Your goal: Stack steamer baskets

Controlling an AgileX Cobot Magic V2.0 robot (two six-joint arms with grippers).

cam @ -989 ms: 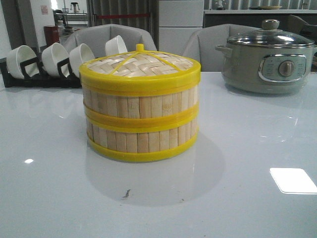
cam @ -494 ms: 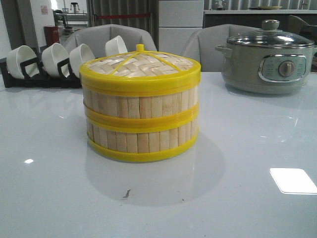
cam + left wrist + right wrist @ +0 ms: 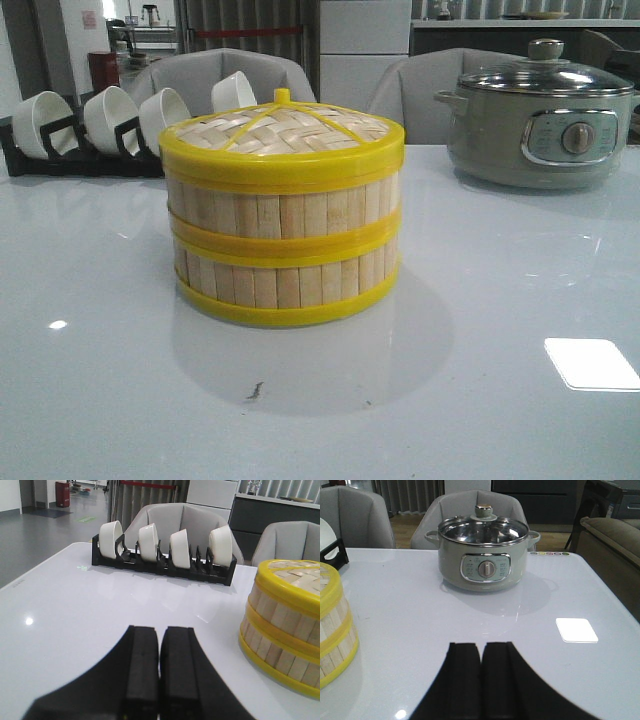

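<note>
Two steamer baskets stand stacked at the middle of the white table, the upper basket (image 3: pixel 285 212) on the lower basket (image 3: pixel 288 280), with the woven lid (image 3: pixel 283 130) on top. The stack also shows in the left wrist view (image 3: pixel 282 625) and at the edge of the right wrist view (image 3: pixel 332 630). My left gripper (image 3: pixel 160 630) is shut and empty, over the table beside the stack, apart from it. My right gripper (image 3: pixel 481 646) is shut and empty, over the table on the stack's other side. Neither gripper shows in the front view.
A grey electric pot (image 3: pixel 540 115) with a glass lid stands at the back right; it also shows in the right wrist view (image 3: pixel 482 560). A black rack of white bowls (image 3: pixel 100 125) stands at the back left, also in the left wrist view (image 3: pixel 165 555). Chairs stand behind the table.
</note>
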